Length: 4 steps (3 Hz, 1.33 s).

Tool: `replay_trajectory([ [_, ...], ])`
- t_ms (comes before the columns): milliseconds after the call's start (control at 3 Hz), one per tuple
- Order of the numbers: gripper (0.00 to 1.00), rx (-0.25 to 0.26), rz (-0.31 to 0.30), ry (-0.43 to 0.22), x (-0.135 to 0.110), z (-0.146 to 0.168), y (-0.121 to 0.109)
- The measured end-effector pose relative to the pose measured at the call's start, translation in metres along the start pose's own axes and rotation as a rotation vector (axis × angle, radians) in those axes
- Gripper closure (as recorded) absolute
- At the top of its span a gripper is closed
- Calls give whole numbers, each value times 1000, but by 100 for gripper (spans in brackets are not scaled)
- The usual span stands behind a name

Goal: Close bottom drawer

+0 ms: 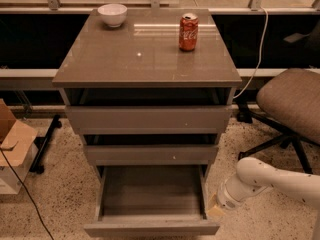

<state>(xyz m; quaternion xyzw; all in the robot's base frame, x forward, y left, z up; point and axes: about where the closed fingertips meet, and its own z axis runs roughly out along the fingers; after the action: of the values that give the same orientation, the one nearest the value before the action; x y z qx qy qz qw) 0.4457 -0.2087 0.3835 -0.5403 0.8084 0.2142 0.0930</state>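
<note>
The bottom drawer (150, 226) of the taupe cabinet (145, 59) is pulled far out, showing its empty grey box and plain flat front at the frame's lower edge. Above it sit the middle drawer front (150, 154) with a small white speck and the top drawer front (147, 119). My white arm reaches in from the right, and the gripper (216, 210) is low, just right of the open drawer's right side near its front corner.
A red soda can (188, 32) and a white bowl (112, 14) stand on the cabinet top. An office chair (292, 104) stands to the right. A cardboard box (12, 144) lies on the speckled floor to the left. A white cable (257, 49) hangs behind.
</note>
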Motion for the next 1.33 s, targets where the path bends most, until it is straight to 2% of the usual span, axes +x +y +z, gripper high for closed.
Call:
replay_trajectory([
  [333, 100, -6, 1, 0, 2, 6, -1],
  [667, 100, -62, 32, 8, 24, 66, -4],
  [1333, 100, -50, 15, 9, 33, 95, -8],
])
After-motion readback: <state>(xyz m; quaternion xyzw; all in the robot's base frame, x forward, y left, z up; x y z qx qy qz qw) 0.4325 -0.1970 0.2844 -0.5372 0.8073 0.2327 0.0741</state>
